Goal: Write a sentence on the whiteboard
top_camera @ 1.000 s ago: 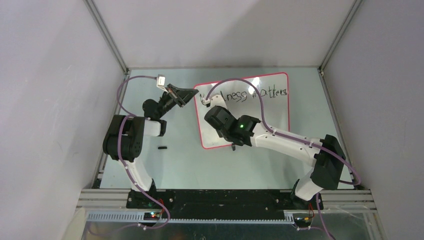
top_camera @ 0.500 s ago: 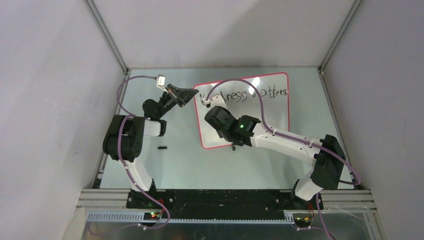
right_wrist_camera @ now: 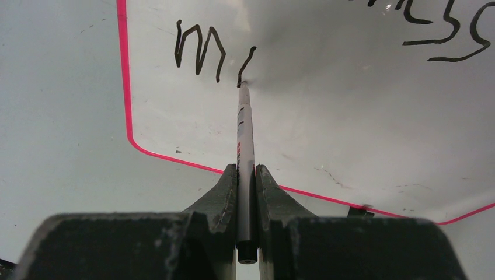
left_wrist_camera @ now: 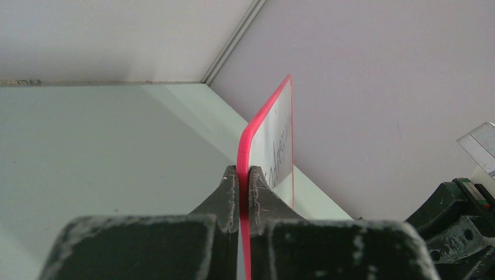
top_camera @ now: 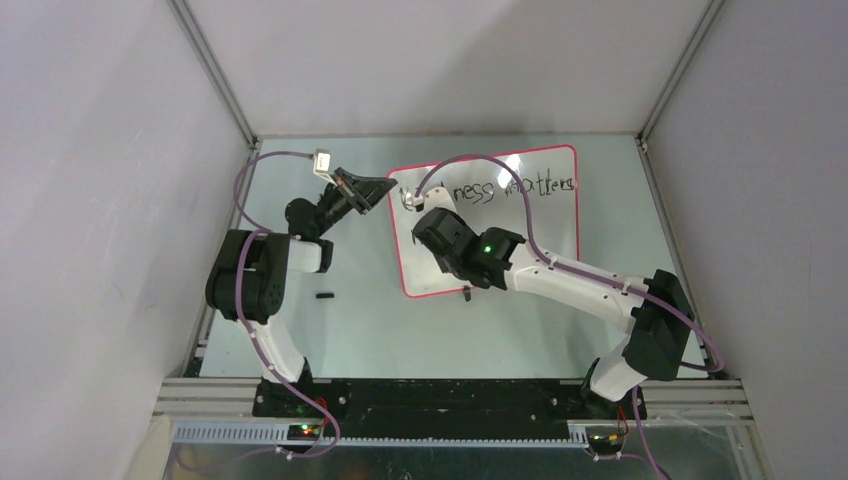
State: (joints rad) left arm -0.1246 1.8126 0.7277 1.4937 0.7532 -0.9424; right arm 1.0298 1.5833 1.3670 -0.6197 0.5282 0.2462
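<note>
Right tool [right_wrist_camera: 246, 170] pinches marker [right_wrist_camera: 245, 125], tip on board [right_wrist_camera: 362, 134]; left tool [left_wrist_camera: 244, 178] clamps board's edge. Light, even strokes advised.

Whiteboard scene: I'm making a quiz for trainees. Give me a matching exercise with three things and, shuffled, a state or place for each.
1. left gripper
2. right gripper
3. small black stick-shaped object

A. lying on the pale green table
B. shut on the red-pink rim of the glossy white rectangular whiteboard
C. shut on the slim white marker pen

Pairs: 1-B, 2-C, 3-A.
</note>
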